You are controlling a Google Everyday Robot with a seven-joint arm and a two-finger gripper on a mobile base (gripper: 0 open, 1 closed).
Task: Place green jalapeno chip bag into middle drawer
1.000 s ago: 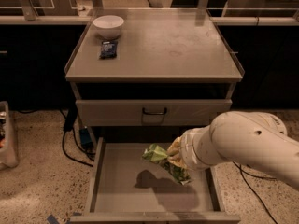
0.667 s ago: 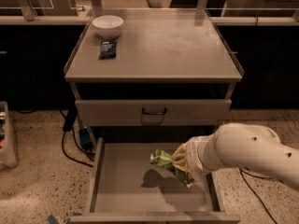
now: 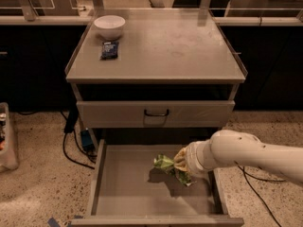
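Indoor workspace, office or lab sort; which one, cannot tell. Signs: grey metal drawer cabinet [image 3: 180, 46] standing alone on speckled terrazzo floor [image 3: 38, 188]; black cables [image 3: 71, 145] loose on floor beside it; long pale counters [image 3: 38, 20] over dark fronts behind. White bowl [image 3: 109, 26] and dark blue packet [image 3: 110, 49] on cabinet top hint at snack corner. White robot arm's gripper [image 3: 179, 163] inside open middle drawer [image 3: 128, 188], at green jalapeno chip bag [image 3: 164, 163].
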